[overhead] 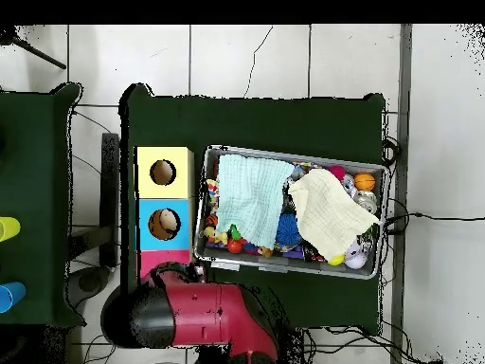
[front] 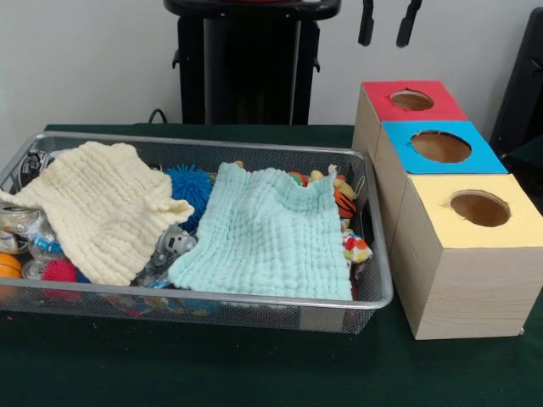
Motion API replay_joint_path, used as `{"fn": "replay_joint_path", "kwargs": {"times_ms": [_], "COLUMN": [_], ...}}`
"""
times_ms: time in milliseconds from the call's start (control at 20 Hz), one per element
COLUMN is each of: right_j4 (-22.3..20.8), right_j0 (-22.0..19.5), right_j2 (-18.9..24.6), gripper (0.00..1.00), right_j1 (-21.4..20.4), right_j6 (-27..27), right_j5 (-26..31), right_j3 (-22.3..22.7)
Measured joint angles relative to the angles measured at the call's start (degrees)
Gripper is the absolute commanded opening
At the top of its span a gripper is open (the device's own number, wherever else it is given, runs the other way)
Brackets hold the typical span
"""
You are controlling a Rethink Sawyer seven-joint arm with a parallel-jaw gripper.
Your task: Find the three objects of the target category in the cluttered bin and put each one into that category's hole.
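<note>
The wire mesh bin (front: 254, 146) sits on the green table, full of clutter; it also shows in the overhead view (overhead: 284, 154). A plain cream waffle cloth (front: 102, 208) and a plain mint waffle cloth (front: 267, 233) cover most of it. One white fabric piece with coloured dots (front: 356, 248) peeks out at the bin's right end, beside the mint cloth. Other such pieces are hidden. The yellow-faced box's hole (front: 479, 208) is nearest the camera, right of the bin, and shows in the overhead view (overhead: 162, 172). My gripper (front: 388, 24) hangs open and empty high above the red-faced box.
The blue-faced box (front: 440, 146) and red-faced box (front: 411, 100) stand in a row behind the yellow one. In the bin lie a blue spiky ball (front: 188, 185), a pink spiky ball (front: 59, 271), an orange ball (front: 8, 264) and a striped plush toy (front: 342, 197). My red arm (overhead: 199, 313) lies over the red box.
</note>
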Motion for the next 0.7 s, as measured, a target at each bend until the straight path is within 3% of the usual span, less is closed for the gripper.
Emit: {"fn": "replay_joint_path", "kwargs": {"times_ms": [350,700], "right_j4": [-1.89,-2.27], "right_j0": [1.83,0.95], "right_j2": [-3.37,-4.80], "gripper": [1.00,1.00], "right_j1": [5.26,11.90], "right_j6": [0.04,0.04], "right_j5": [-6.94,-17.28], "right_j3": [-2.99,-4.96]}}
